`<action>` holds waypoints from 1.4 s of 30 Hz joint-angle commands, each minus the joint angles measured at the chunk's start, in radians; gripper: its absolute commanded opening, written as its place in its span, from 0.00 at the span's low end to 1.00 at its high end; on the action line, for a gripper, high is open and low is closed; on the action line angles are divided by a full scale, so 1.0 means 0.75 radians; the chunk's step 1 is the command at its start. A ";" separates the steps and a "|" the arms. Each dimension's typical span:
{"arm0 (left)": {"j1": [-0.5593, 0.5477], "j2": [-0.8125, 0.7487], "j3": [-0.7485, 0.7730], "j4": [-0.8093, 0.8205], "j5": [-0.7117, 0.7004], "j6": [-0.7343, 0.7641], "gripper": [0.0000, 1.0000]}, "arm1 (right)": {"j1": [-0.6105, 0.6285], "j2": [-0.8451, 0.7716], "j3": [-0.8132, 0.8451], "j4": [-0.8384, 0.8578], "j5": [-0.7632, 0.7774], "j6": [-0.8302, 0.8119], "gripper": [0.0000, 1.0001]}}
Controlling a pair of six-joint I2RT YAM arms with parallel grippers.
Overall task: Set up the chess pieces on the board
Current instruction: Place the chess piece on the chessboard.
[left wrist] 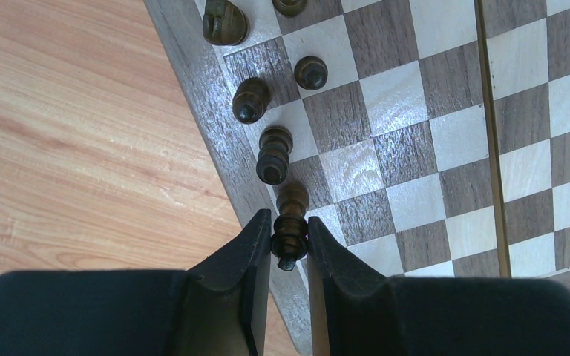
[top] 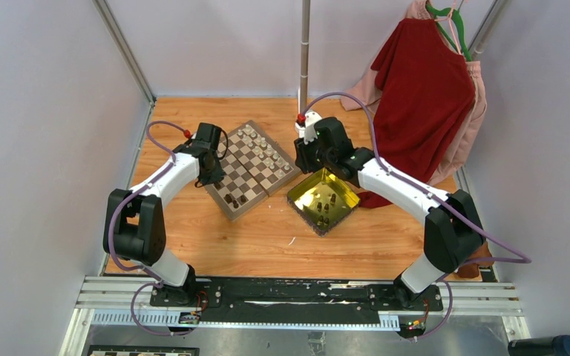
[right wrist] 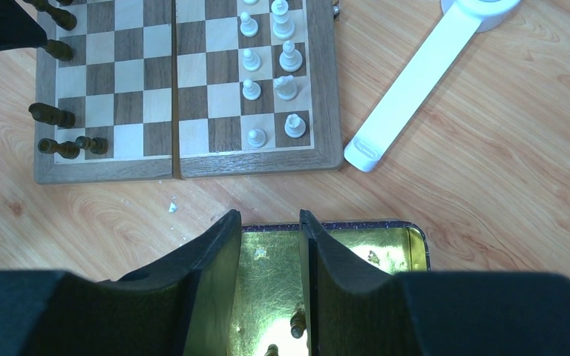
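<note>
Left wrist view, left gripper (left wrist: pixel 288 221) clamped on one turned dark brown chess piece (left wrist: pixel 292 199) at the edge of the checkered wooden board (left wrist: pixel 408 148), five more dark pieces (left wrist: pixel 274 154) nearby, perhaps eight cream pieces (right wrist: pixel 251 89), right gripper (right wrist: pixel 269 221) part-open, empty, over glossy yellow tray (right wrist: pixel 386 245).

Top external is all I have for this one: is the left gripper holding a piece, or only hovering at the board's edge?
Observer: The left wrist view shows the left gripper shut on a dark piece, at the rim-side row of the board.
Operator: And the right gripper, anything in it?
Observer: No. The right wrist view shows the right gripper open above the far edge of the yellow tray, with nothing between its fingers.
</note>
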 commanded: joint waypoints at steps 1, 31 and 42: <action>0.012 -0.027 -0.019 0.018 -0.005 -0.021 0.00 | -0.018 -0.032 -0.027 0.026 -0.017 0.020 0.39; 0.012 -0.030 -0.028 0.019 -0.022 0.011 0.42 | -0.018 -0.043 -0.035 0.035 -0.031 0.027 0.39; 0.012 -0.110 -0.013 -0.007 -0.040 0.008 0.47 | -0.018 -0.049 -0.033 0.028 -0.021 0.018 0.39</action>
